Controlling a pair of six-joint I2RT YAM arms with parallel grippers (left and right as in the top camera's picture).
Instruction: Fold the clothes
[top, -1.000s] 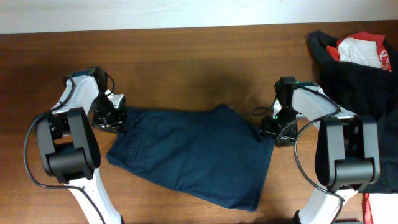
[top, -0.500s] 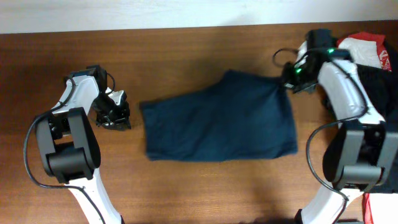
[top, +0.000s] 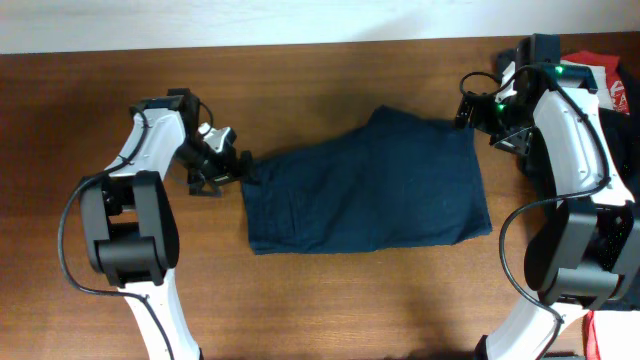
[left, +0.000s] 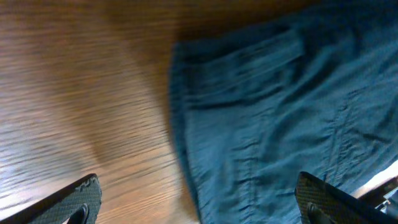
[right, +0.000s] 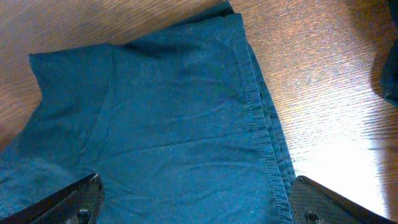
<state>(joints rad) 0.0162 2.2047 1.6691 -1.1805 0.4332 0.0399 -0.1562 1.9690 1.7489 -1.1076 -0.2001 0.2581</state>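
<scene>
Even, soft light falls on the wooden surface (top: 330, 300) in the overhead view. Faint shadows pool under the left arm (top: 148, 165) and right arm (top: 570, 140) and along the upper edge of the navy shorts (top: 370, 190). A green indicator light (top: 499, 106) glows on the right arm. The left wrist view is smeared by motion blur, the wood grain streaked and the seams softened, with a bright flare at the lower right corner. The right wrist view is sharper, its stitching crisp, though white glare washes out the surface at right. The jaws in both wrist views sit dark and out of focus.
</scene>
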